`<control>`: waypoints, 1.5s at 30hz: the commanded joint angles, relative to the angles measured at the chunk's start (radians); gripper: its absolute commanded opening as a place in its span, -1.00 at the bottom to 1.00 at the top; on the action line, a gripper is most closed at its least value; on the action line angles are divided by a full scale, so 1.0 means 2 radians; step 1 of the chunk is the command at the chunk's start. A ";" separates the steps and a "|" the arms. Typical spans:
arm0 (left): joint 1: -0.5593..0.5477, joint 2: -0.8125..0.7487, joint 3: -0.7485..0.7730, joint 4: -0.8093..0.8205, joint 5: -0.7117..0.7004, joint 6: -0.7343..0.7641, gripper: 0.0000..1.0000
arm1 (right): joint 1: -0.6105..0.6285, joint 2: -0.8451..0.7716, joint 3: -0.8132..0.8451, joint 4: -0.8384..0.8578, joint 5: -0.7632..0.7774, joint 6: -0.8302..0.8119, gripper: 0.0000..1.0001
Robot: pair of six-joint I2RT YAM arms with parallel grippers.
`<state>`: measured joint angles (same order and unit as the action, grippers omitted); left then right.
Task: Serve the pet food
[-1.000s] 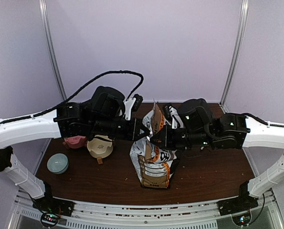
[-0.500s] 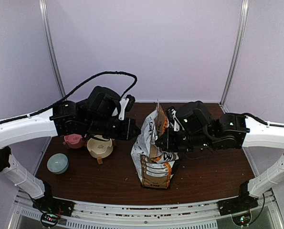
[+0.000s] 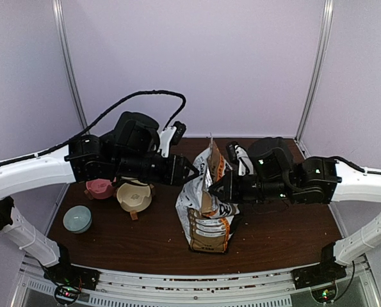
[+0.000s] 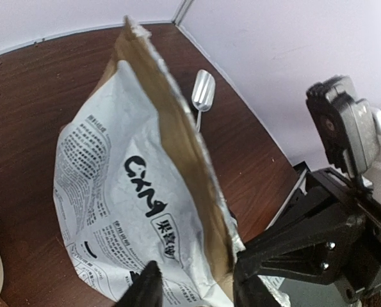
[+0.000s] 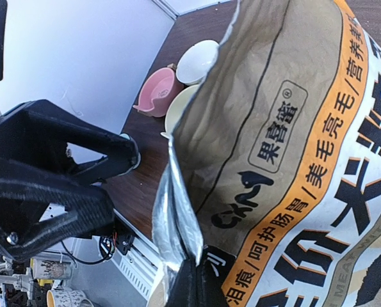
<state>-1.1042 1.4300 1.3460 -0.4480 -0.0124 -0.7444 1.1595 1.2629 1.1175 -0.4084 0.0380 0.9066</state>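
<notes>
Two arms over one brown table [image 3: 276,238].

One paper bag [image 3: 206,220] marked "CXM", brown and white with orange bands, stands mid-table with its torn top up and leaning.

Right fingers [image 5: 190,286] are pressed together, pinching the foil-lined top edge of the bag at its right side. In the top view they sit at the bag's upper right [image 3: 211,190].

Left fingers [image 4: 146,289] are spread. In the left wrist view the bag's top edge runs down between the two tips; I cannot tell whether either tip touches it. From the top view they sit at the bag's upper left [image 3: 191,171].

Four bowls on the left of the table:
- One pink bowl [image 3: 100,189], beyond the blue-green one.
- One cream bowl [image 3: 134,195], just right of the pink one.
- One white bowl, mostly hidden by the left arm in the top view.
- One pale blue-green bowl [image 3: 77,219], nearer and further left, apart from the other three.

One silver scoop [image 4: 203,91] lies flat on the table beyond the bag, on the far right, apart from it.

Pet food: not visible. The bag's inside is hidden in all three views, and no bowl shows clear contents.
</notes>
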 commanded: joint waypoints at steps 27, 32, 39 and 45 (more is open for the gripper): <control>0.001 0.046 0.020 0.040 0.094 -0.011 -0.60 | -0.004 0.008 0.006 0.036 -0.048 -0.061 -1.00; 0.001 0.048 0.019 0.049 0.103 -0.010 -0.75 | -0.003 0.009 0.015 0.026 -0.057 -0.086 -1.00; 0.001 0.046 0.021 0.052 0.097 -0.007 -1.00 | -0.003 0.022 0.039 -0.015 -0.034 -0.091 -1.00; 0.001 0.030 0.017 0.026 0.048 -0.013 -1.00 | -0.002 0.027 0.049 -0.081 0.023 -0.050 -1.00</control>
<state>-1.0996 1.5055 1.3579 -0.4145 0.1387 -0.7696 1.1515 1.3033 1.1927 -0.4744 -0.0105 0.7578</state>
